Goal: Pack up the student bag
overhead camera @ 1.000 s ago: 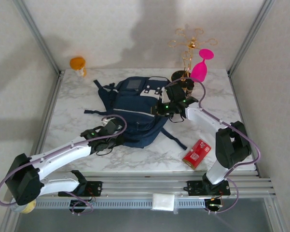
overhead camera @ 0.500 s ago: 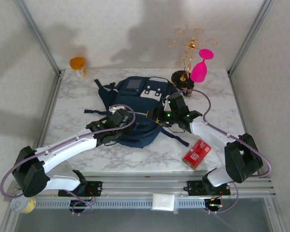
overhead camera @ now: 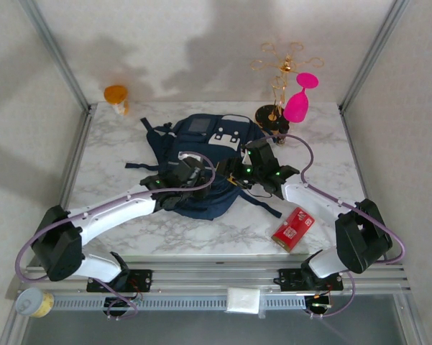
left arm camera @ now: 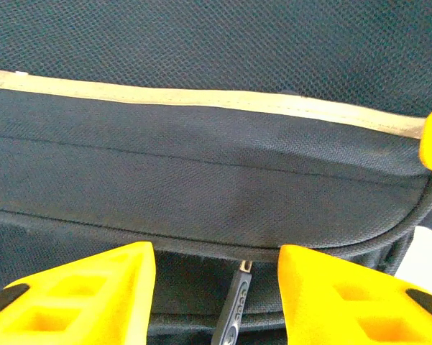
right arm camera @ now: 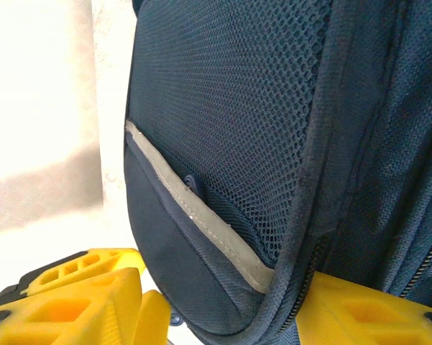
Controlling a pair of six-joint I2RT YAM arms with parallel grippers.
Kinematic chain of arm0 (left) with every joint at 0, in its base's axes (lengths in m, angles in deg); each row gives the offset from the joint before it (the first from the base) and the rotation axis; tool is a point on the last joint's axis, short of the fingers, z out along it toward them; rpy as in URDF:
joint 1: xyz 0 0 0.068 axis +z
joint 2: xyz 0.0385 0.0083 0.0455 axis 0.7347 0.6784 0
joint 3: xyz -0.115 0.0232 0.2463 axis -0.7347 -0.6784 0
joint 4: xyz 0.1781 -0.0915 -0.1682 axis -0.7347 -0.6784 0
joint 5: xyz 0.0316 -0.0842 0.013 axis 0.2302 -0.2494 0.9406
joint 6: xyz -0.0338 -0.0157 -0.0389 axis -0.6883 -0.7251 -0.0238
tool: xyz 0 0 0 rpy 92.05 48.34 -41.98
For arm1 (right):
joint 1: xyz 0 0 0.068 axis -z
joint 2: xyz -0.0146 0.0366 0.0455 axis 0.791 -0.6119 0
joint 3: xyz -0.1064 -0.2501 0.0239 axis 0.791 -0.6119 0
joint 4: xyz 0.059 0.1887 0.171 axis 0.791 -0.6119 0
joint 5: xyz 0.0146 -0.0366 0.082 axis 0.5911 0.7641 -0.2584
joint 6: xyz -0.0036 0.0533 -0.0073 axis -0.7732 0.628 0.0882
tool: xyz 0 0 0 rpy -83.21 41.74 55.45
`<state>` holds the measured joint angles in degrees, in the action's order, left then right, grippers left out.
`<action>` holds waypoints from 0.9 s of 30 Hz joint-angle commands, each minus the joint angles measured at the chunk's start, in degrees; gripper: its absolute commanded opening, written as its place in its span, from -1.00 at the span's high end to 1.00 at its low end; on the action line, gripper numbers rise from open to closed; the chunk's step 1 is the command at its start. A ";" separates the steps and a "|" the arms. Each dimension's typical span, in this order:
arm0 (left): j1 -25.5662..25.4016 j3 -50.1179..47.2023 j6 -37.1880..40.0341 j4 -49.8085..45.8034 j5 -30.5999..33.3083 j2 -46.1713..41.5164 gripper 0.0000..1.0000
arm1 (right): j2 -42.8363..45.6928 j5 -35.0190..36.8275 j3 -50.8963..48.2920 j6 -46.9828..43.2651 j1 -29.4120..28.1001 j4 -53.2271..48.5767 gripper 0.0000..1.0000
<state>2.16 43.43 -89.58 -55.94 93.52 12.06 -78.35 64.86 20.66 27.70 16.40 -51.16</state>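
Packing looks barely begun: the student bag [overhead camera: 201,144] lies mid-table, seemingly zipped, with a red packet [overhead camera: 293,228] outside by the near edge. Around its zipper pull [left arm camera: 233,305] the left gripper [left arm camera: 216,251] stands spread; the right gripper [right arm camera: 223,287] is spread astride its side.

Robot lab test cell. Alu frame posts [overhead camera: 57,54] w/ plain white panels [overhead camera: 187,36] box in a marble-look tabletop [overhead camera: 122,140]. Left arm [overhead camera: 115,215] & right arm [overhead camera: 316,201] bolted to slotted rail [overhead camera: 216,277] at near edge, cables exposed. Mismatched props: gold rack [overhead camera: 277,65], pink glass [overhead camera: 300,100], orange cup [overhead camera: 116,95], red box [overhead camera: 293,228].
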 commanded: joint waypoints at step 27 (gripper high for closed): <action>-1.40 -6.17 -5.96 5.32 -2.89 -4.04 0.34 | 1.73 5.20 -0.14 9.30 -3.25 4.28 -0.08</action>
<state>1.18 38.95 -92.88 -52.84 91.05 10.83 -78.35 68.69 20.68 33.28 15.15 -50.96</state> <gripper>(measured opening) 0.318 0.541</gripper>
